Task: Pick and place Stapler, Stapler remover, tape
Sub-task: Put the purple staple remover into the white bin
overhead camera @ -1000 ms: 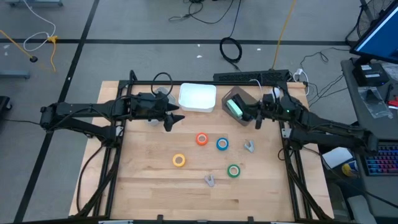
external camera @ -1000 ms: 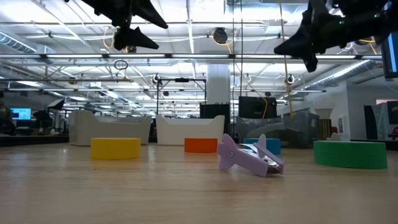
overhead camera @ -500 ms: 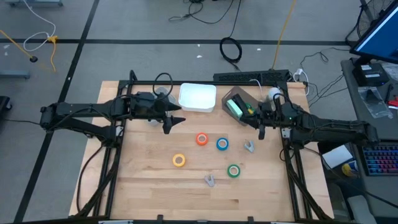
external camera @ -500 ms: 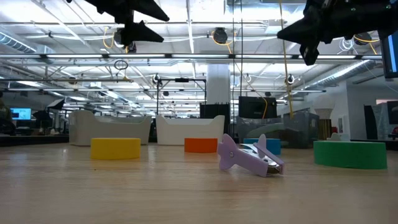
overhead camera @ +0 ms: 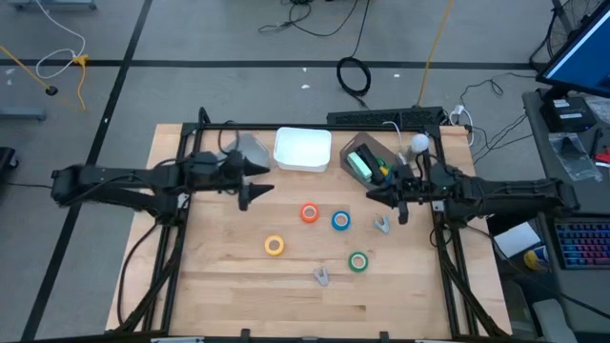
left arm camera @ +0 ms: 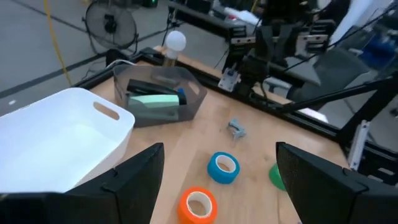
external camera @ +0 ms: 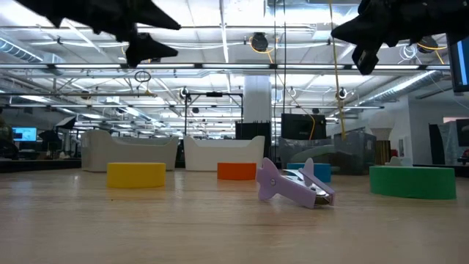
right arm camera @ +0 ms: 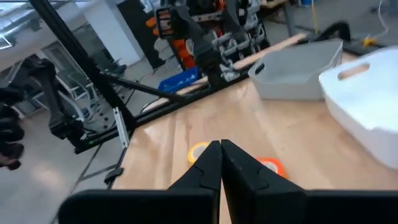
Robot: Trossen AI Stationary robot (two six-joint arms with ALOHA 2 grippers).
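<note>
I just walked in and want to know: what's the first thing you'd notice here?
Four bright tape rolls on the wooden table: red-orange, blue, yellow and green. Both dark arms hang above them, left gripper open, right gripper shut. A white bin sits at the back.

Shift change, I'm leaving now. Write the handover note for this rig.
Left tool: open, empty, raised over the table's left side near the white bin.
Right tool: shut, empty, raised beside the clear bin.
Stapler: lies in the clear bin.
Tape: red roll, blue roll, yellow roll, green roll, all loose on the table.
Removers: one right of blue, one near the front edge.
Done: stapler binned. Left: four rolls, both removers.
</note>
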